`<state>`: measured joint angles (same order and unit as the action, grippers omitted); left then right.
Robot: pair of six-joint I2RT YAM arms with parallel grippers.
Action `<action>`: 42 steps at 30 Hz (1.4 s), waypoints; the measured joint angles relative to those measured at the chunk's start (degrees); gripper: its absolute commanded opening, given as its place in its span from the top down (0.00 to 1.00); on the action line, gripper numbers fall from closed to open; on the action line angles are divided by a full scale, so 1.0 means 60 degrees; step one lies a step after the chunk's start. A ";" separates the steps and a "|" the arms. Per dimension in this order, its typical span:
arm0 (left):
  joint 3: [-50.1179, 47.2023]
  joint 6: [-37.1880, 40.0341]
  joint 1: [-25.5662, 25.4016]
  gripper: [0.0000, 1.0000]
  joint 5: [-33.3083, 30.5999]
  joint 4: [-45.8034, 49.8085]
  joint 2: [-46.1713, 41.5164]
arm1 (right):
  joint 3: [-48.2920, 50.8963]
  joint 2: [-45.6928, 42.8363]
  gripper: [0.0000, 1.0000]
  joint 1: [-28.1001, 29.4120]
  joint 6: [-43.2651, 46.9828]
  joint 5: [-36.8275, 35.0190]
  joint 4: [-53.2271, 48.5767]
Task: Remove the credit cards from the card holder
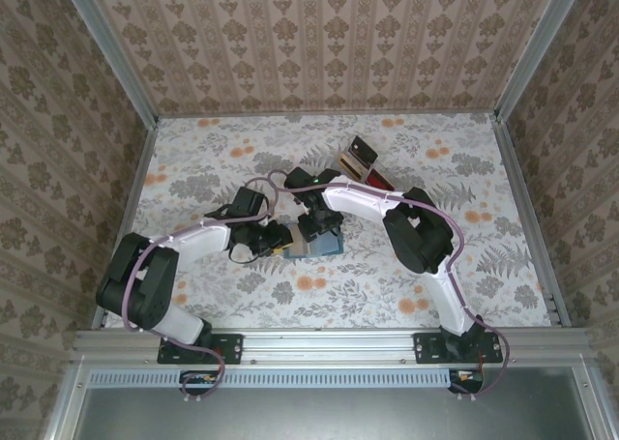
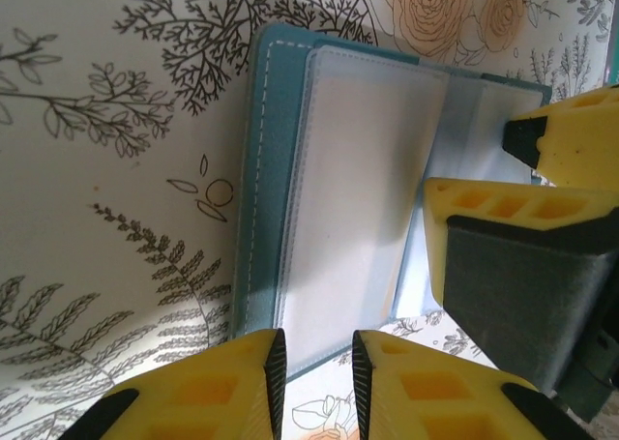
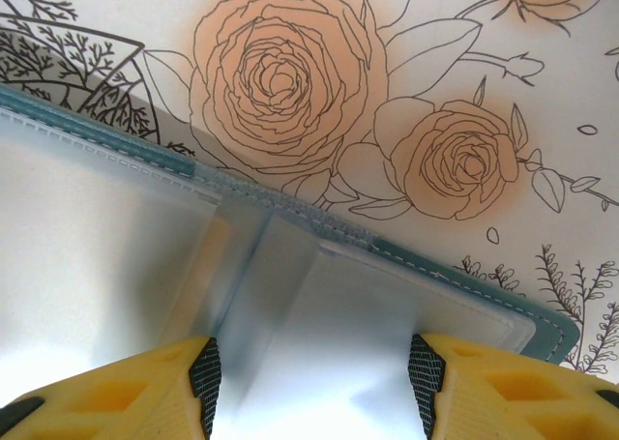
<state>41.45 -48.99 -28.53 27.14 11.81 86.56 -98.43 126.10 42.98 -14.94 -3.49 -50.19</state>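
Observation:
The card holder [image 2: 261, 198] lies open on the flowered table, teal cover down, with frosted pale sleeves [image 2: 358, 198] fanned on top. In the top view it sits mid-table [image 1: 327, 246] between both arms. My left gripper [image 2: 317, 367] hangs over its near edge, jaws narrowed but with a gap that shows sleeve and table. My right gripper [image 3: 314, 372] stands open over the other half, and a loose sleeve leaf [image 3: 261, 305] spans between its pads. Its yellow fingers [image 2: 513, 213] appear at the right of the left wrist view. No credit cards can be made out through the sleeves.
A compartment tray [image 1: 360, 161] with dark and red contents stands behind the card holder at the back of the table. Metal-framed patterned walls [image 1: 527, 198] close the table on three sides. Both arms crowd the table's middle.

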 measured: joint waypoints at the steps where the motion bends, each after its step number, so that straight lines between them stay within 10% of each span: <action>1: 0.0036 0.0000 0.0000 0.71 -0.0022 0.0018 0.0040 | 0.0000 0.0000 0.42 0.0000 -0.0004 0.0000 0.0000; 36: 0.0259 -0.0033 0.0004 0.74 0.0463 -0.0856 0.0936 | 0.0845 -0.0535 0.46 -0.0641 0.0102 0.1559 0.0834; 42: 0.0357 0.0036 0.0051 0.73 0.0098 -0.0361 0.0838 | 0.0863 -0.0546 0.28 -0.0619 0.0197 0.1705 0.0878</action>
<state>43.59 -48.77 -28.23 27.73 9.65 91.59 -93.25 122.83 39.27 -13.76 6.74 -44.93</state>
